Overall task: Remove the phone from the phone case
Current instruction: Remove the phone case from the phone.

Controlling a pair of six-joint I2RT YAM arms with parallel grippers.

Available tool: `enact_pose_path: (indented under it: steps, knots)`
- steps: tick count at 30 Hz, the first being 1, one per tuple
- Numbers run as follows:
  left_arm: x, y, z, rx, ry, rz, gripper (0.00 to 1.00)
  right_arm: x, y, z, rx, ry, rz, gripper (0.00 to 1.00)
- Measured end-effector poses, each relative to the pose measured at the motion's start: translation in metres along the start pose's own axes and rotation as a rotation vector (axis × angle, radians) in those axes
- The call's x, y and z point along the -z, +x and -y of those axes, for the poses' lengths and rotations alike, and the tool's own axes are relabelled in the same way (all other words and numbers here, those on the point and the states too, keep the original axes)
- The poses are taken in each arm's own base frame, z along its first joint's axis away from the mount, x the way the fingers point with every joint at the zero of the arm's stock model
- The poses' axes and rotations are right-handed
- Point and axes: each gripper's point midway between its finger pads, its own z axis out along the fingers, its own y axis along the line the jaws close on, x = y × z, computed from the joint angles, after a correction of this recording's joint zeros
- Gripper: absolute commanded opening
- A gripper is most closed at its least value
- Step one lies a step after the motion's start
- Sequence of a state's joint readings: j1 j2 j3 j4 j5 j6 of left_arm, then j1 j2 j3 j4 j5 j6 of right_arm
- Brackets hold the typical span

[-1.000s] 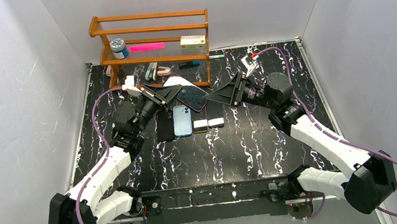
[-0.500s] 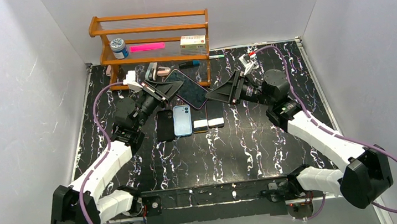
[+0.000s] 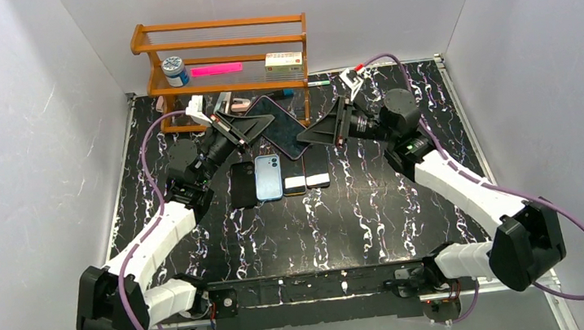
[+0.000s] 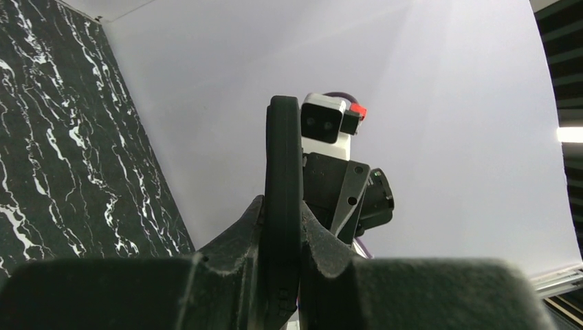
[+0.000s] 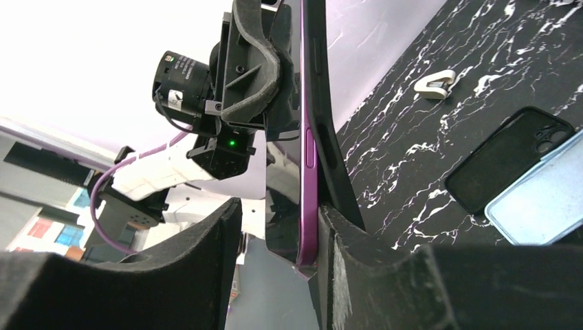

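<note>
purple phone (image 5: pixel 307 158) in one black case (image 5: pixel 330 155); left gripper (image 4: pixel 282 220) pinches case, right gripper (image 5: pixel 282 213) spread.

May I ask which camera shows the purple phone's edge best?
Right wrist: the phone is close, edge-on, purple side and buttons clear. Top external shows its dark face; left wrist, only a black edge in the left gripper.
</note>
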State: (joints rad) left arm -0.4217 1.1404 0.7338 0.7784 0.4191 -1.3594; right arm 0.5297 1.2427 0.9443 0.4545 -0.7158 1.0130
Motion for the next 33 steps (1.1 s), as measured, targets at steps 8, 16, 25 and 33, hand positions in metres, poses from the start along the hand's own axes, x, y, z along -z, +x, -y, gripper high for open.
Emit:
enact_pose_path:
  steps: [8, 16, 25, 33]
  knots:
    - [-0.009, 0.008, 0.005, -0.016, 0.036, -0.074, 0.00, -0.007, -0.002, -0.002, 0.008, -0.050, -0.063, 0.40]
    - [-0.010, 0.025, 0.012, -0.054, 0.081, -0.174, 0.10, -0.008, 0.007, -0.004, -0.024, -0.086, -0.141, 0.01]
    - [-0.004, 0.040, 0.019, -0.091, 0.064, -0.184, 0.62, -0.009, 0.000, -0.006, -0.010, -0.066, -0.089, 0.01]
    - [0.023, 0.041, 0.013, -0.124, 0.020, -0.100, 0.68, -0.003, -0.011, 0.002, -0.035, 0.011, 0.043, 0.01]
